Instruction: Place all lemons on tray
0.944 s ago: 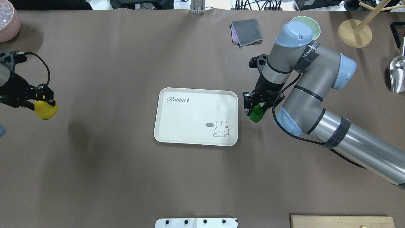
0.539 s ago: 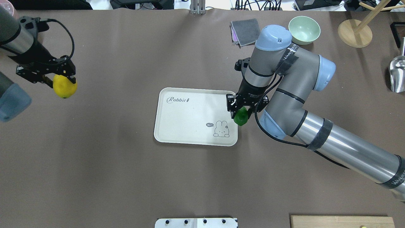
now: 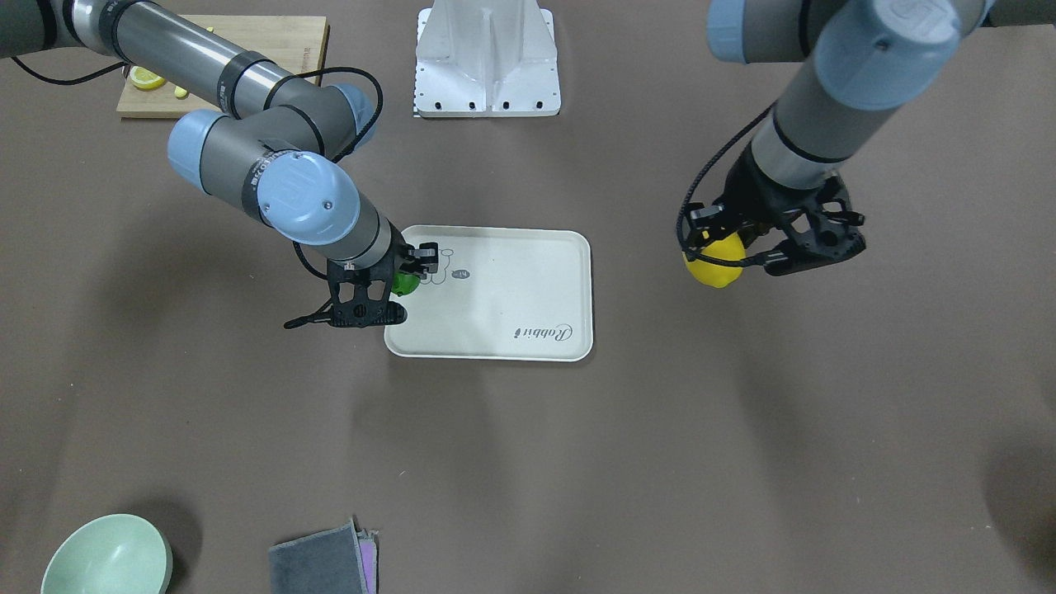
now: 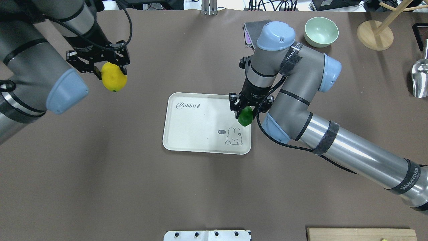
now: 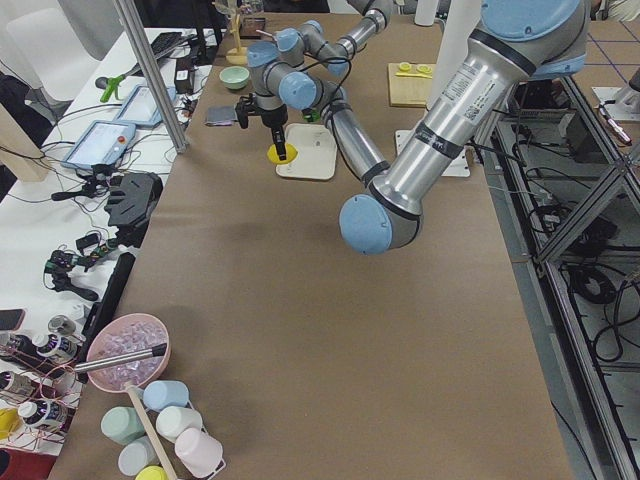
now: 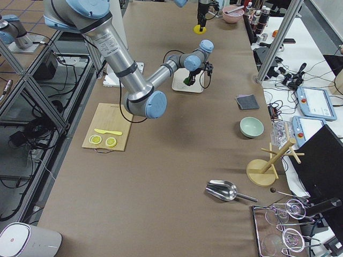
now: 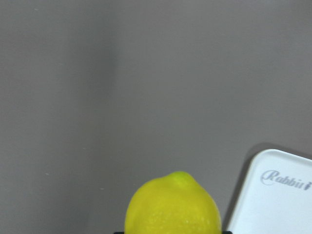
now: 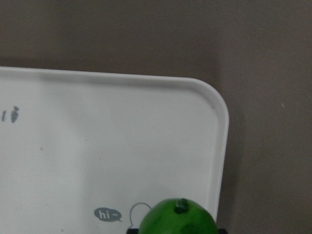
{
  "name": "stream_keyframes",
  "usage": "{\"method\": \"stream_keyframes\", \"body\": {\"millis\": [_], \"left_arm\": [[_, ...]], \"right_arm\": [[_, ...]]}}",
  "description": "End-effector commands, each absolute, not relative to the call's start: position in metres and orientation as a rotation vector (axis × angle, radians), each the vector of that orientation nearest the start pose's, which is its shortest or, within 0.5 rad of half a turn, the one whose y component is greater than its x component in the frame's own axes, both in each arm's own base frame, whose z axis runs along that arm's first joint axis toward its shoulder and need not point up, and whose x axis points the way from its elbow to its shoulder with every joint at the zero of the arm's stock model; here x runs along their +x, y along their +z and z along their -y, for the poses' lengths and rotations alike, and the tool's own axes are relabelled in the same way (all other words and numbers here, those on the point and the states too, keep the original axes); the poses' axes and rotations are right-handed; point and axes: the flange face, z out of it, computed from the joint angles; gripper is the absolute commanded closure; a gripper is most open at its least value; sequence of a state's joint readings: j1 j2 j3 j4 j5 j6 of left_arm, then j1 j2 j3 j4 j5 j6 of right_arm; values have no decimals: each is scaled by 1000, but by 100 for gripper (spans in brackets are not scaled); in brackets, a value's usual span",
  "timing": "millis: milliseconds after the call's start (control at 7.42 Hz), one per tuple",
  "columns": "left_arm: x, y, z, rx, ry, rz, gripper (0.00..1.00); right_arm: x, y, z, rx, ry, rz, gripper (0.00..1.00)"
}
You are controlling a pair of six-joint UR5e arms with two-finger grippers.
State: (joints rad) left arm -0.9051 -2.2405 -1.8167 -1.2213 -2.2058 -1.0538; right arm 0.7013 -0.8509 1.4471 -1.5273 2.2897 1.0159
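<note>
The off-white tray [image 4: 200,124] with the rabbit drawing lies mid-table; it also shows in the front view [image 3: 511,289]. My right gripper [image 4: 246,112] is shut on the green lemon [image 4: 245,117] and holds it above the tray's right edge, near the rabbit. The green lemon also shows in the front view [image 3: 404,283] and the right wrist view [image 8: 179,220]. My left gripper [image 4: 110,72] is shut on the yellow lemon [image 4: 114,77], held in the air left of the tray and beyond its far-left corner. The yellow lemon also shows in the front view [image 3: 714,261] and the left wrist view [image 7: 173,204].
A green bowl [image 4: 321,31], a folded grey cloth [image 4: 250,30] and a wooden stand [image 4: 374,35] sit at the far right. A metal scoop [image 4: 420,78] lies at the right edge. A wooden cutting board [image 3: 272,41] with lemon slices [image 3: 148,77] lies near my base.
Both arms have moved toward the tray. The right gripper carried the green lemon from beside the tray to over its right edge. The left gripper carried the yellow lemon rightward and away.
</note>
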Motion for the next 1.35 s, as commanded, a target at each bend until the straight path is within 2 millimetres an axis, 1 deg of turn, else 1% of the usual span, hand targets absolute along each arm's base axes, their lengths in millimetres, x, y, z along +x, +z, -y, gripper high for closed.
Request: {"method": "stream_keyframes", "body": {"millis": [0, 135, 270, 404, 539, 674, 809, 944, 1079, 1213], "left_arm": [[407, 165, 493, -97, -187, -788, 100], [449, 161, 460, -109, -173, -769, 100], [480, 162, 430, -88, -169, -745, 100], [509, 163, 409, -43, -148, -789, 100], [516, 167, 406, -57, -164, -790, 100], [526, 173, 405, -62, -157, -780, 100], [545, 185, 408, -54, -145, -800, 100], [558, 208, 414, -51, -143, -805, 100], [569, 223, 420, -54, -139, -791, 100], [578, 234, 425, -50, -135, -792, 100]], "right_arm": [[-538, 258, 521, -126, -124, 919, 72], [-542, 261, 521, -116, -129, 926, 72], [-542, 263, 521, -118, -128, 924, 71], [-543, 268, 522, -122, -125, 916, 14], [-540, 271, 524, -127, -121, 916, 0], [-524, 277, 539, -127, -99, 916, 0], [-502, 275, 557, -136, -77, 937, 0], [-480, 280, 572, -141, -55, 950, 0], [-468, 292, 576, -147, -60, 953, 0], [-453, 300, 584, -145, -52, 952, 0]]}}
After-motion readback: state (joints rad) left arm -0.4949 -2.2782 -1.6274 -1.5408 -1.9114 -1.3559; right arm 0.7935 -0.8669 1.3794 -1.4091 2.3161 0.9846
